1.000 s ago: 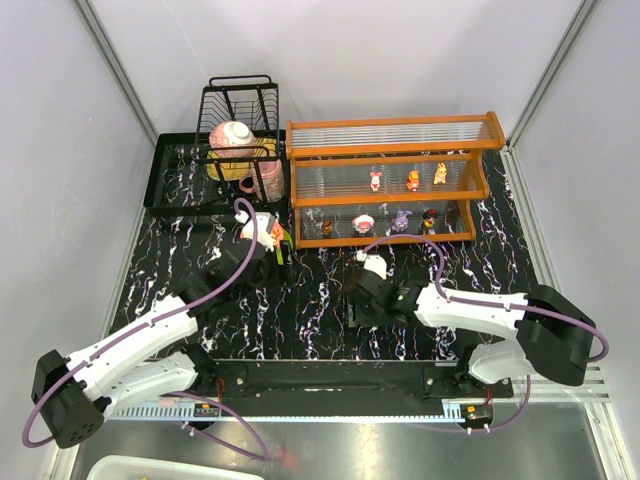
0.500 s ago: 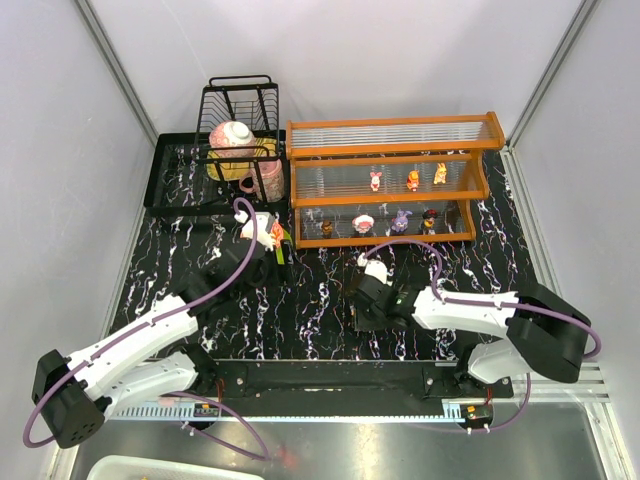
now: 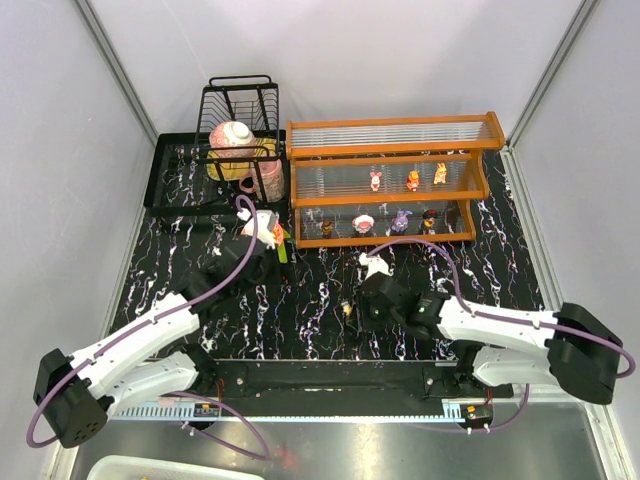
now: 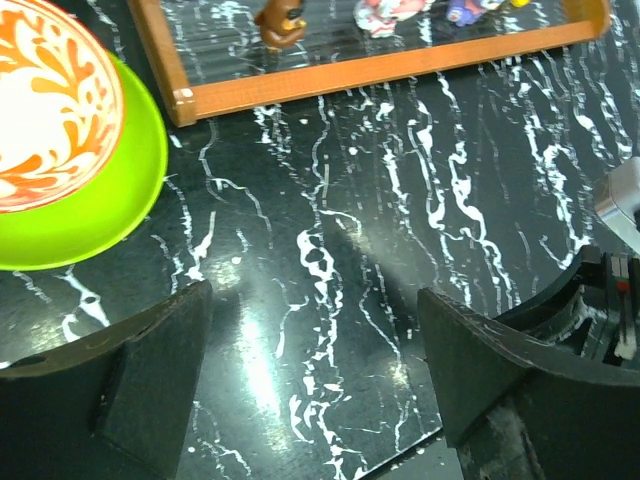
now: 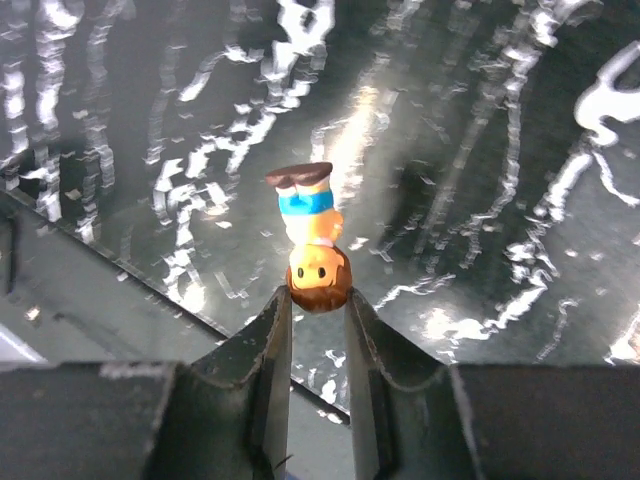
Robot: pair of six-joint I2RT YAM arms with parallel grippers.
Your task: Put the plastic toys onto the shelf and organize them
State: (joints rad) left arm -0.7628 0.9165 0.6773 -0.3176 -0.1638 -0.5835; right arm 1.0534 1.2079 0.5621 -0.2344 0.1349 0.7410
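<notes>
My right jaws pinch a little orange figurine (image 5: pixel 315 255) by its head over the black white-veined surface (image 5: pixel 480 200); left jaws gape wide, pale grey walls (image 3: pixel 350 60) around.

No text, label, brand, number or sign can be read in any of the views.
</notes>
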